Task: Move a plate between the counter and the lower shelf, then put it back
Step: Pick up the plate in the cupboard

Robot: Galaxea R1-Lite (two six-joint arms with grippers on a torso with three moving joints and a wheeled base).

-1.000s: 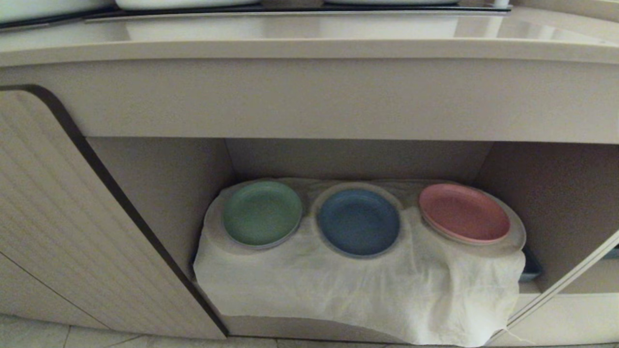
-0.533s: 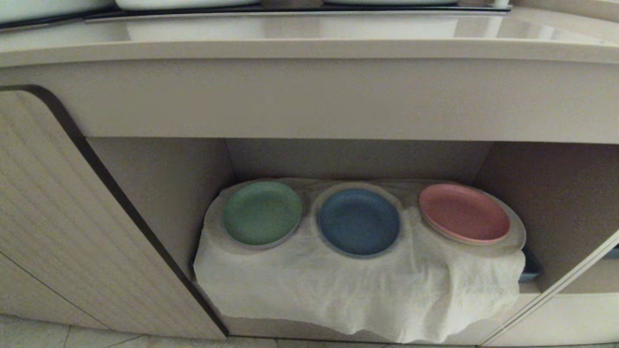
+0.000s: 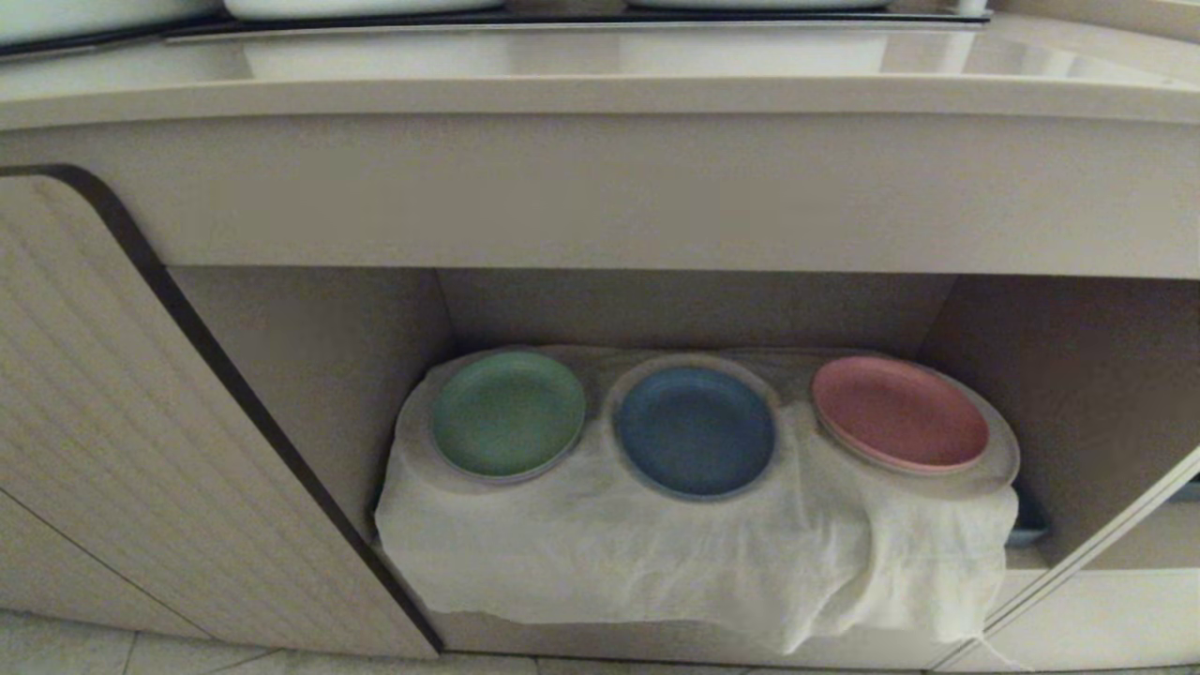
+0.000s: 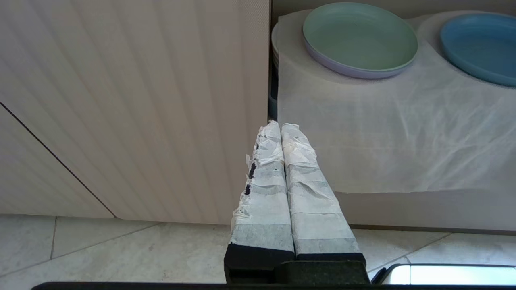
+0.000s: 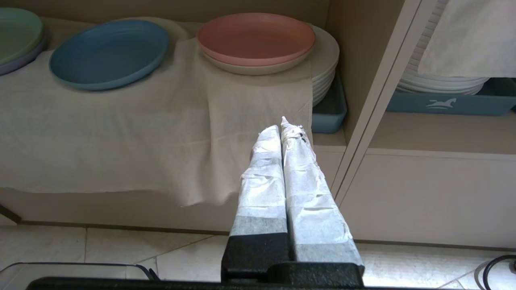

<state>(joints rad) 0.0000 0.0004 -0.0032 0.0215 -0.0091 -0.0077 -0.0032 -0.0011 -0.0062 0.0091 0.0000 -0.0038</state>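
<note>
While stretching across the top of the head view, counter (image 3: 600,89): long, smooth, glossy beige slab with a thick front edge and a dark glass strip along the back. Beneath the counter, lower shelf (image 3: 309,375): boxy recess with flat matte beige walls. Left of the shelf, cabinet door (image 3: 103,431): finely ribbed pale panel, rounded corner, dark edging. Draped over three round humps in the shelf, white cloth (image 3: 656,562): thin, rumpled, front hem hanging unevenly past the shelf edge. On the middle hump of the cloth, plate (image 3: 695,429): round, matte blue, shallow, raised rim, lying flat, touching neither neighbour. On the hump to its left, green plate (image 3: 508,413); on the right hump, pink plate (image 3: 900,412), slightly tilted atop a stack of white plates (image 5: 324,76). Under that stack, teal tray (image 5: 331,108). Low in front of the cabinet door, left gripper (image 4: 281,125): tape-wrapped fingers pressed together, holding nothing. Low before the right end of the cloth, right gripper (image 5: 280,124): taped fingers likewise closed, empty.
</note>
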